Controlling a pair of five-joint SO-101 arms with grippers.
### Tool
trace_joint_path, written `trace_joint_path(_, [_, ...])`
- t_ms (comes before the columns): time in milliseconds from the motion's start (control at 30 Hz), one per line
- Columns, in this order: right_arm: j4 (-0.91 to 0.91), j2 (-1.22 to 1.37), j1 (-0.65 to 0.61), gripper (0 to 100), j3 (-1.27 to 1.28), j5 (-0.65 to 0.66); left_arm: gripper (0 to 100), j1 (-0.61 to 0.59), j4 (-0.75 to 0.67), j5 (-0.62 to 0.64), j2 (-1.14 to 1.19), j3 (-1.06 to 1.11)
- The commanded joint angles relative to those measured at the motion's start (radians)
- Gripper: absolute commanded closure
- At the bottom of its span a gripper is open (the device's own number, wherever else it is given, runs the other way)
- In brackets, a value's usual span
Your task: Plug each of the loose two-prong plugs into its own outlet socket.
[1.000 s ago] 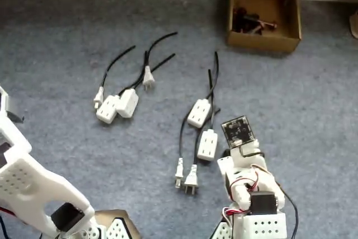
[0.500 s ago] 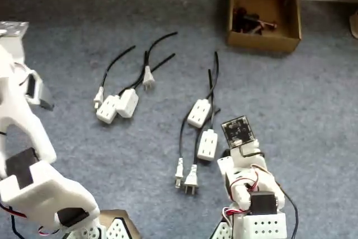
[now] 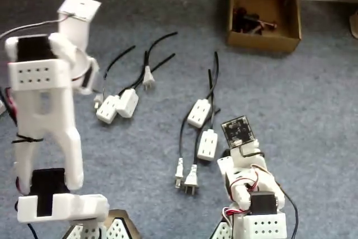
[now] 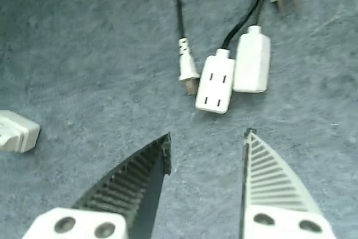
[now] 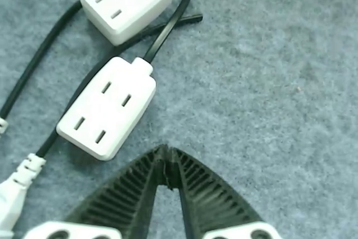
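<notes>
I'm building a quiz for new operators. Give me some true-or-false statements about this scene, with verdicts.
1. The left end effector is open. True.
2. The right end effector holds a plug. False: it is shut on nothing, beside a socket.
3. The cardboard box is empty. False: dark items lie inside it.
4. Two plugs lie side by side on the carpet. True.

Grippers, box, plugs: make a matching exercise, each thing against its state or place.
Things:
1. left gripper
2. right gripper
3. box
4. plugs

States or places:
A. shut
B. at the far edge, right side
C. open
D. lying unplugged

Pairs: 1-C, 2-A, 3-B, 4-D
</notes>
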Motion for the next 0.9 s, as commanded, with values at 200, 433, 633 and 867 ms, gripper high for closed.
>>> trace_joint_path(200, [-0.019, -0.012, -0.013, 99.2, -0.005, 0.009, 80, 0.242, -0.069, -0.103, 0.107, 0.076])
trace_joint_path(433, [-0.019, -0.012, -0.013, 99.2, -0.005, 0.014, 78, 0.236, -0.143, -0.187, 0.294, 0.076])
trace_joint_path(633, [-0.019, -0.012, -0.013, 99.2, -0.005, 0.014, 76, 0.189, -0.149, -0.199, 0.323, -0.016])
trace_joint_path(867, [-0.019, -0.012, -0.013, 99.2, -0.005, 0.014, 75, 0.108, -0.075, -0.290, 0.323, -0.165])
